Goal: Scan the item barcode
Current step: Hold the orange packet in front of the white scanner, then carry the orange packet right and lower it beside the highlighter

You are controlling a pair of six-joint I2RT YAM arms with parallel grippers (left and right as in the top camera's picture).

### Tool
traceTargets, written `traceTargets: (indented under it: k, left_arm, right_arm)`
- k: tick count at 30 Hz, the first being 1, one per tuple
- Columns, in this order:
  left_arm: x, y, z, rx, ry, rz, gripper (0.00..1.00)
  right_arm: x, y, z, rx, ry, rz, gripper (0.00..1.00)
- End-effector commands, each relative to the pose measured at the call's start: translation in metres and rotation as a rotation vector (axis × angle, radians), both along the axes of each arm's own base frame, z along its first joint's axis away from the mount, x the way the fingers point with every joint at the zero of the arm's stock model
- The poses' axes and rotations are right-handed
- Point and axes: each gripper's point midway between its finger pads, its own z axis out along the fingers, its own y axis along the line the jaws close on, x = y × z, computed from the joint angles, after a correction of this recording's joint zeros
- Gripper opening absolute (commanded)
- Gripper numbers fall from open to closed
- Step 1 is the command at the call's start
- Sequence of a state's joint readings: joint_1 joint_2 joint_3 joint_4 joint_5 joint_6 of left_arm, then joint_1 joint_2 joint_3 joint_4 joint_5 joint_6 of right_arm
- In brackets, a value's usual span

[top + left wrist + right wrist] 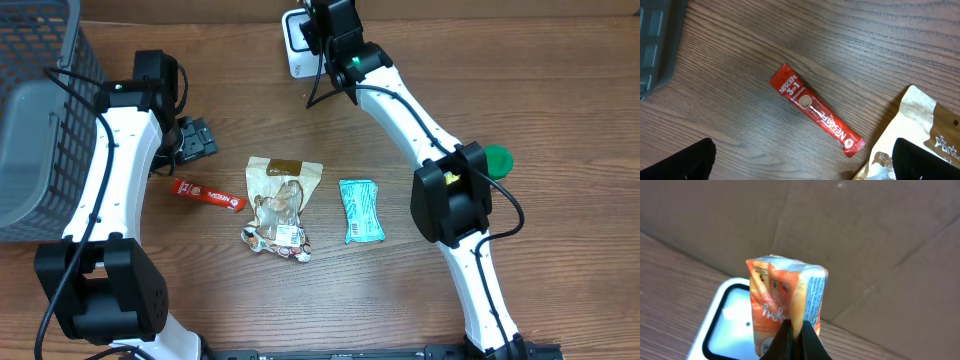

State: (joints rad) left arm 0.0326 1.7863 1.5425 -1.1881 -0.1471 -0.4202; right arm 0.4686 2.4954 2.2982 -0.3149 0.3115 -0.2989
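While the right pincer (795,332) is clamping shut on the orange packet (785,300) by its bottom edge, it's holding it just ahead of itself over the scanner (707,325), likely presenting the barcode. The left pincer (805,162) is hanging wide open, empty, with the red stick (815,115) lying directly beneath.

- The orange packet (782,302) is standing upright, with white lettering showing on its orange face and fine print running down its pale side panel.
- Its lower edge is being pinched between the closed fingers of the right gripper (795,332), which is holding it off the surface, just in front of the scanner (715,325).
- The scanner, a white rounded box with a dark-rimmed pale window, is sitting at the far edge of the table (560,90), with the packet partly covering its window in the right wrist view.
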Motion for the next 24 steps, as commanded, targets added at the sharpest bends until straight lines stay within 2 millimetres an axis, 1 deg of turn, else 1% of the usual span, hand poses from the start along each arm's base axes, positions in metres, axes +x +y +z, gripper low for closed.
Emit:
traceTargets:
  k: [1, 2, 4, 7, 13, 16, 17, 19, 21, 22, 24]
  left_arm:
    - [0.003, -0.001, 0.004, 0.009, -0.015, 0.000, 1.00]
    - [0.004, -0.001, 0.004, 0.009, -0.015, 0.000, 1.00]
    - [0.004, -0.001, 0.004, 0.009, -0.015, 0.000, 1.00]
    - [0.004, -0.001, 0.004, 0.009, -0.015, 0.000, 1.00]
    - [0.004, -0.001, 0.004, 0.009, -0.015, 0.000, 1.00]
    - [0.004, -0.001, 0.004, 0.009, -0.015, 0.000, 1.00]
    - [0.004, -0.001, 0.004, 0.009, -0.015, 0.000, 1.00]
    - [0.003, -0.001, 0.004, 0.009, -0.015, 0.000, 1.00]
    - [0.003, -0.001, 0.004, 0.009, -0.015, 0.000, 1.00]
    - [0.004, -0.001, 0.004, 0.009, -0.015, 0.000, 1.00]
    - [0.003, -0.001, 0.004, 0.009, -0.015, 0.000, 1.00]
  right_arm:
    - [-0.004, 0.016, -0.024, -0.255, -0.007, 0.128, 0.04]
    - [-0.005, 0.019, -0.026, -0.316, -0.018, 0.163, 0.04]
    - [-0.005, 0.024, -0.026, -0.370, -0.037, 0.195, 0.04]
    - [-0.006, 0.027, -0.025, -0.383, -0.045, 0.207, 0.04]
    - [-0.006, 0.026, -0.026, -0.384, -0.043, 0.205, 0.04]
    - [0.000, 0.012, -0.016, -0.415, -0.072, 0.108, 0.04]
    - [0.001, 0.007, -0.012, -0.430, -0.083, 0.065, 0.04]
    - [-0.001, 0.003, -0.004, -0.443, -0.091, 0.027, 0.04]
    - [-0.006, 0.004, 0.013, -0.448, -0.110, -0.001, 0.04]
    - [-0.011, 0.008, 0.025, -0.443, -0.122, 0.004, 0.04]
    - [-0.022, 0.014, 0.062, -0.417, -0.168, -0.002, 0.04]
